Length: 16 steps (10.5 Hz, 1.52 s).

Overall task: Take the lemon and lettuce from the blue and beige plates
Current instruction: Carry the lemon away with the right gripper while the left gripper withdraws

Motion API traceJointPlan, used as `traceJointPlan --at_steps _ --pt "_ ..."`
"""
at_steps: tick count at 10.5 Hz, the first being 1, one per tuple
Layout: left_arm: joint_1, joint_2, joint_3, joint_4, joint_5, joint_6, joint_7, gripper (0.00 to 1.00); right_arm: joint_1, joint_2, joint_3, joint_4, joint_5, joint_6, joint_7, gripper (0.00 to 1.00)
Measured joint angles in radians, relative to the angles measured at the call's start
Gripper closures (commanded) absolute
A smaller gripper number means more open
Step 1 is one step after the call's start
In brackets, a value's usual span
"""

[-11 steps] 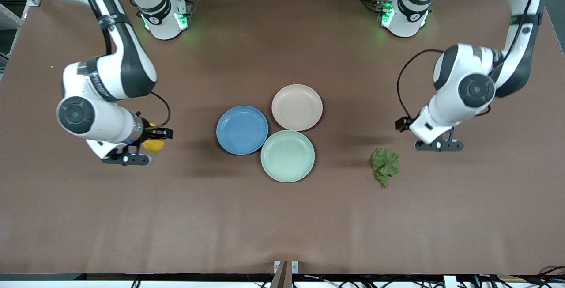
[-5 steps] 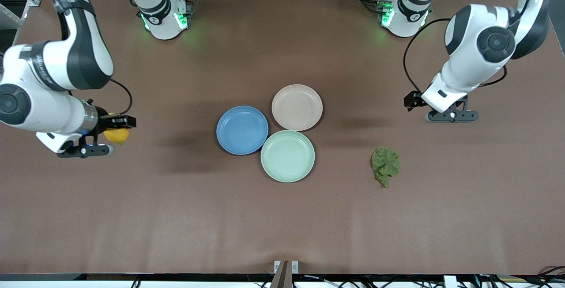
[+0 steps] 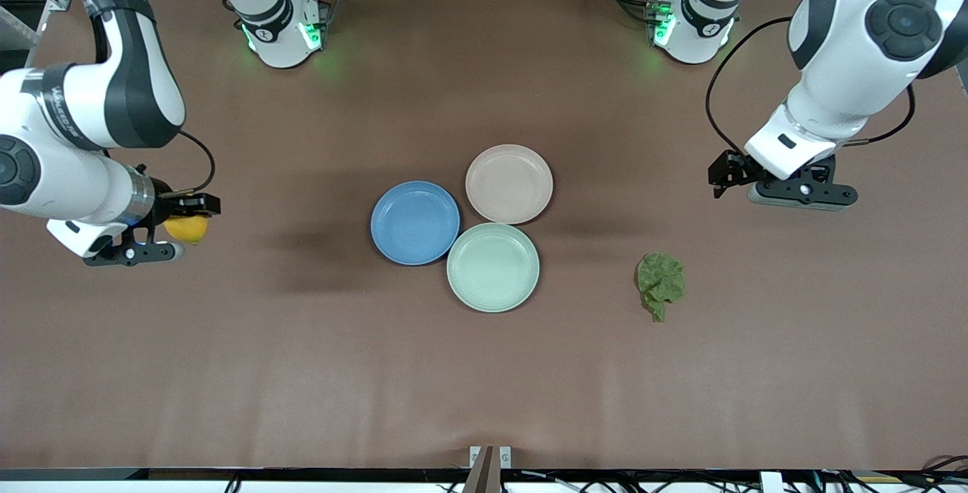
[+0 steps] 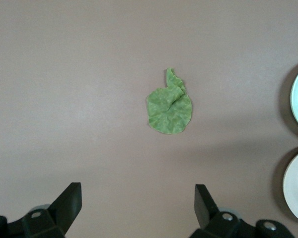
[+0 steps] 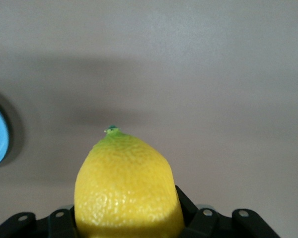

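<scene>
Lemon (image 3: 187,227) first: your right gripper (image 3: 184,225) is pinching it, its fingers pressing in on both sides of the fruit, up in the air over bare table (image 3: 302,372) at the right arm's end. Moving along, the blue plate (image 3: 415,222) and the beige plate (image 3: 509,184) are sitting mid-table, touching or nearly so, the beige one farther from the front camera, and a mint-green plate (image 3: 493,267) is lying just beside both, nearest that camera. All three are carrying nothing. Next, the lettuce (image 3: 660,283) is lying crumpled on the table toward the left arm's end, well apart from the plates. Your left gripper (image 4: 138,206) is hanging above the table near the lettuce, its fingers spread wide and gripping nothing.
</scene>
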Motion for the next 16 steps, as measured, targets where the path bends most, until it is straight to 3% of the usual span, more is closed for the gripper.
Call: traceJointPlan --at_steps 11,16 --pt "-0.001 0.011 0.004 0.328 -0.002 -0.437 0.003 0.0 -0.052 -0.033 0.0 -0.45 -0.02 0.611 -0.02 0.52" --pt "0.001 0.018 0.005 0.405 -0.002 -0.518 0.004 0.0 -0.058 -0.007 0.0 -0.513 -0.02 0.721 -0.021 0.51"
